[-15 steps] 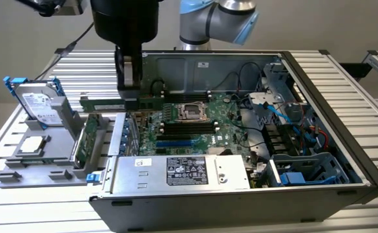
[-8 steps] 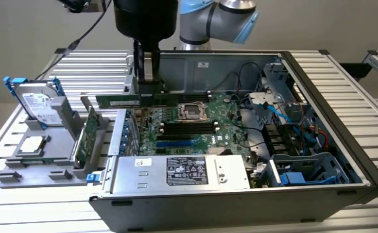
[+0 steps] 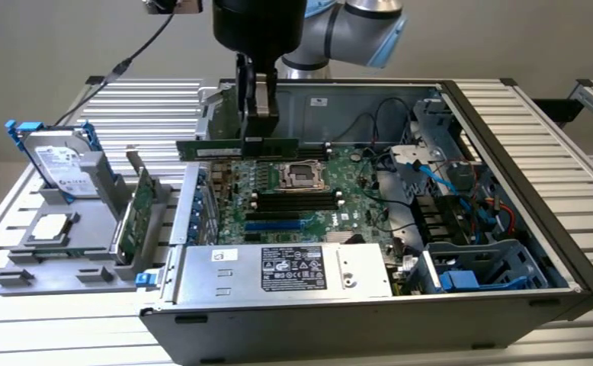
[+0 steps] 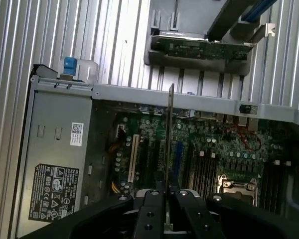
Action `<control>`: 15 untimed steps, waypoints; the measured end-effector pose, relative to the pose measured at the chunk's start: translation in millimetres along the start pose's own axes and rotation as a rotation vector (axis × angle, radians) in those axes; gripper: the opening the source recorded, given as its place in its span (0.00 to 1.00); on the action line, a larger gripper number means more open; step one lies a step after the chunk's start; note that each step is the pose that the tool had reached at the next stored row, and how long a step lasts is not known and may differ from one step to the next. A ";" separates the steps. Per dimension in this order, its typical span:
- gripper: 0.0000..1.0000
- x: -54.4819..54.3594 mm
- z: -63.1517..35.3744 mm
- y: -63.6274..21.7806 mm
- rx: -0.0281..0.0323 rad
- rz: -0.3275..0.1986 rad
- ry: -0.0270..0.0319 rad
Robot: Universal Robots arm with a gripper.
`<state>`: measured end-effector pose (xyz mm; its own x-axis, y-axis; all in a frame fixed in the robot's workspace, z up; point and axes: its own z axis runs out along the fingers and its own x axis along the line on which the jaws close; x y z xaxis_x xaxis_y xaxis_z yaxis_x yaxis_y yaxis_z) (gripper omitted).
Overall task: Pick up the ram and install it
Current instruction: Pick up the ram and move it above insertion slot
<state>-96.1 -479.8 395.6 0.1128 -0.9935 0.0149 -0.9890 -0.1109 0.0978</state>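
Carry step: gripper clamped on the ram, with the stick level in the upper centre-left of the exterior view, over the open case. Not seated yet. Seating probably needs edge-to-slot alignment over the black memory slots, then a straight push down.

Ribbed bare metal is seen on the table, matt grey sheet metal on the case, green circuit board on the ram.
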 end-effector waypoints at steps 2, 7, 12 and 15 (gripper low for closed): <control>0.14 -4.2 0.3 -6.2 0.0003 0.000 -0.0001; 0.14 -15.5 1.2 -22.4 0.0007 0.000 -0.0002; 0.14 -26.1 1.8 -38.0 0.0011 0.000 0.0000; 0.14 -32.9 2.3 -47.7 0.0013 0.000 0.0001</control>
<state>-52.8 -441.9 388.1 0.1128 -0.9935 0.0150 -0.9891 -0.1108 0.0965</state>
